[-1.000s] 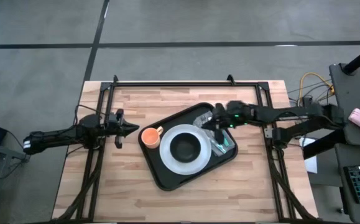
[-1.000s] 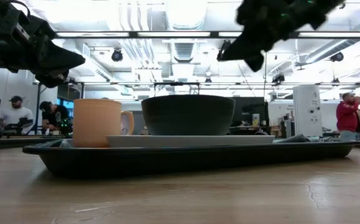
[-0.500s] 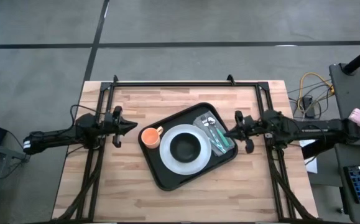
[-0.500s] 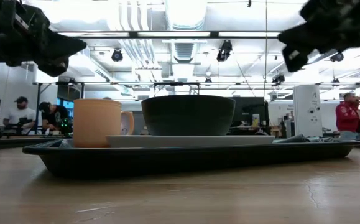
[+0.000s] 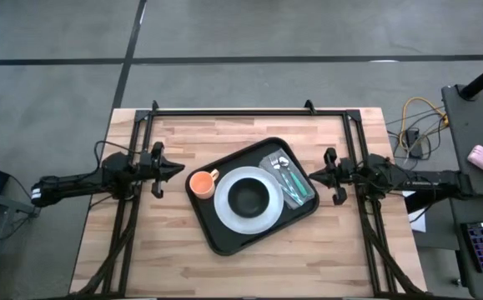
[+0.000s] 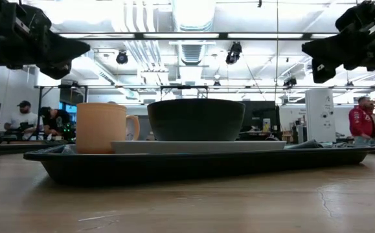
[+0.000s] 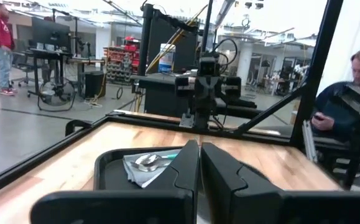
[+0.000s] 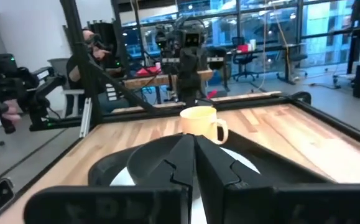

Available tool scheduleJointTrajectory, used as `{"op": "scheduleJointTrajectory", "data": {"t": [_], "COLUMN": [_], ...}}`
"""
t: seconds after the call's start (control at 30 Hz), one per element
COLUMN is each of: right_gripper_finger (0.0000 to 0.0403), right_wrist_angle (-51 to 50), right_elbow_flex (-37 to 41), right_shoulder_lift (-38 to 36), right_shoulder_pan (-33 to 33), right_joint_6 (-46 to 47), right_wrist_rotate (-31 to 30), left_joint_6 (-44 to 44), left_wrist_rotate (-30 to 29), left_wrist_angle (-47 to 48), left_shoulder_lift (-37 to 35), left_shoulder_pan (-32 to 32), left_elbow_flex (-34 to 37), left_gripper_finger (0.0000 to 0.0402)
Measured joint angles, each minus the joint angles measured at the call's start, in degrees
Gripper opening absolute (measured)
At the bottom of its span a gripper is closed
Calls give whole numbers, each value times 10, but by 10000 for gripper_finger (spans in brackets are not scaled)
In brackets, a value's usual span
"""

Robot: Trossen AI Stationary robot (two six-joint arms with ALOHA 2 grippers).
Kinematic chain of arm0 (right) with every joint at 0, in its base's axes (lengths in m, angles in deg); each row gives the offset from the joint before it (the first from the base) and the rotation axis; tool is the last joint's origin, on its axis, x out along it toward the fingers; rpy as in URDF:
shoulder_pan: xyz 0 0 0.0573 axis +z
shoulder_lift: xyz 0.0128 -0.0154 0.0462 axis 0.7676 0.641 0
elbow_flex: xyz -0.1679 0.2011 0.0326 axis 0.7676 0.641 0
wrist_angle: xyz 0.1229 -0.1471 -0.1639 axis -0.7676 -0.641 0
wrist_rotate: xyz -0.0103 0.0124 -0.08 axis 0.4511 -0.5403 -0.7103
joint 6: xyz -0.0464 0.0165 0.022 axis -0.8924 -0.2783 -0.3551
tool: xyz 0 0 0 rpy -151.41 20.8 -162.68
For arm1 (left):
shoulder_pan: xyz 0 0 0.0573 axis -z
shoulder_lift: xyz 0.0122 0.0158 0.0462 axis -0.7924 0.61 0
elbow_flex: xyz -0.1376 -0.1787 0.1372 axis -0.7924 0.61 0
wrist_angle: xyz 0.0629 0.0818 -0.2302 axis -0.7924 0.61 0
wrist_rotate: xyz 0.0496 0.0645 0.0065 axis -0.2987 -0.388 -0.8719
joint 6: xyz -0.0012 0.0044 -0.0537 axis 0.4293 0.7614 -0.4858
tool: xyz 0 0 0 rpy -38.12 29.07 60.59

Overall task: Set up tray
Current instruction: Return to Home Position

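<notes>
Right gripper (image 5: 313, 175), fingers closed on nothing beside the tray (image 5: 215, 235), we should pull back level, clearing its rim.

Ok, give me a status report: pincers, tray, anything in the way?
Left pincer shut, left of tray. Right pincer shut, right of it. Tray loaded: cup, plate, bowl, cutlery. Nothing in the way.
</notes>
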Motion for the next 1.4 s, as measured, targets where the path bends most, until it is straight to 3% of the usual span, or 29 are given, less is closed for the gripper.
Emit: {"op": "scheduleJointTrajectory", "data": {"t": [0.13, 0.47, 0.6, 1.03, 1.4], "right_gripper_finger": [8, 8, 8, 8, 8], "right_wrist_angle": [-11, -38, -45, -30, -33], "right_elbow_flex": [0, 0, 0, 0, 0], "right_shoulder_lift": [-15, -15, -4, -38, -56], "right_shoulder_pan": [0, 2, 2, 4, 4], "right_joint_6": [-15, -47, -41, -36, -24], "right_wrist_rotate": [-6, 6, -32, 2, -17], "left_joint_6": [34, 16, 44, 36, 35], "left_wrist_rotate": [0, 34, 13, -2, -2], "left_wrist_angle": [4, 29, 31, 25, 12], "left_shoulder_lift": [0, 1, 8, -1, -1], "left_shoulder_pan": [0, 34, 47, 46, 46], "left_elbow_flex": [17, 17, 17, 17, 17], "left_gripper_finger": [0, 0, 0, 0, 0]}}
